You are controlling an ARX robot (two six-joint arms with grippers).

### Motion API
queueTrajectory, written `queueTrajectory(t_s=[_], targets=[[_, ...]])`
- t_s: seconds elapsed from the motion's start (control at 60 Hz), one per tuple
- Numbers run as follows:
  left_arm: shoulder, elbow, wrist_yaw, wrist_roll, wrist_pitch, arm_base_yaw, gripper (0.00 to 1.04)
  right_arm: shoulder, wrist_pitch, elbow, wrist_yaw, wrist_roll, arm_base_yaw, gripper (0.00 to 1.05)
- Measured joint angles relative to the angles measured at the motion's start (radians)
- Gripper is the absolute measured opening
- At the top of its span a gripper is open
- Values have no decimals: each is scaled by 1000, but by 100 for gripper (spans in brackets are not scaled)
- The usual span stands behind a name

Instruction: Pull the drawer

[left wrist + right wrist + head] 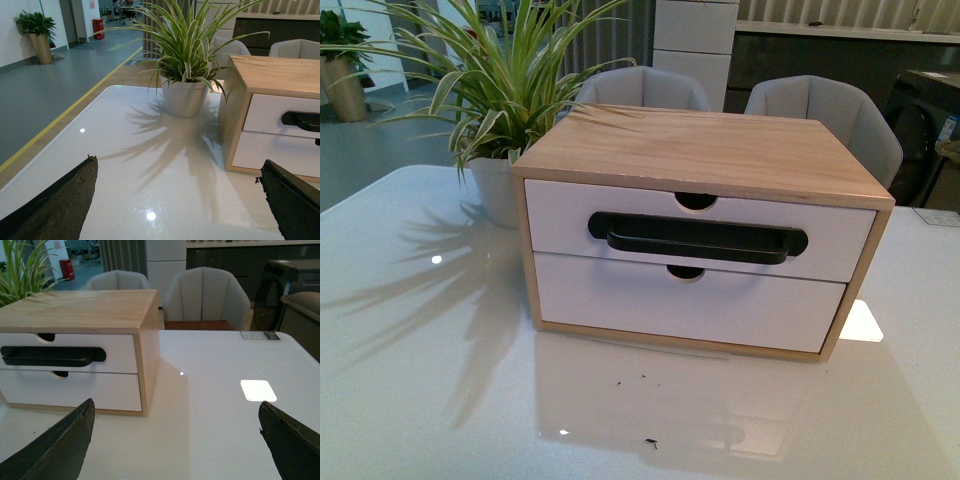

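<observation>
**Shut drawer dead ahead of two wide-open grippers**

The right gripper (176, 405) and the left gripper (178, 165) both have their fingers spread wide and hold nothing, low over the white table (420, 380). The drawer (830, 235) is shut and lies ahead between them, in the upper slot of the wooden cabinet (710, 150), probably slightly nearer the right arm. Its front faces the robot. Its black bar handle (698, 240) runs crosswise, along the table's width.

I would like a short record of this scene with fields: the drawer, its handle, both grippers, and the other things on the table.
drawer: upper of two in the cabinet, shut
handle: black bar, untouched
lower drawer: notch only, shut
left gripper: open, empty, away from the cabinet
right gripper: open, empty, away from the cabinet
plant: potted, on the table, at the cabinet's left
</observation>
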Motion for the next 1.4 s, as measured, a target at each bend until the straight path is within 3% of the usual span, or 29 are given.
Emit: queueTrajectory(t_s=[0.883,0.967,1.067,1.25,1.4], targets=[[0,0,0,0,0,0,97,0,0,0,0,0,0,96],[28,12,-126,-34,-63,-50,97,56,-92,29,-45,33,-19,96],[107,35,-154,-48,-46,-145,97,225,-101,81,-152,29,-103,96],[492,138,-16,83,229,-291,97,558,-46,249,-307,-179,-131,96],[878,259,129,306,389,-347,97,817,-55,377,-338,-406,-92,96]])
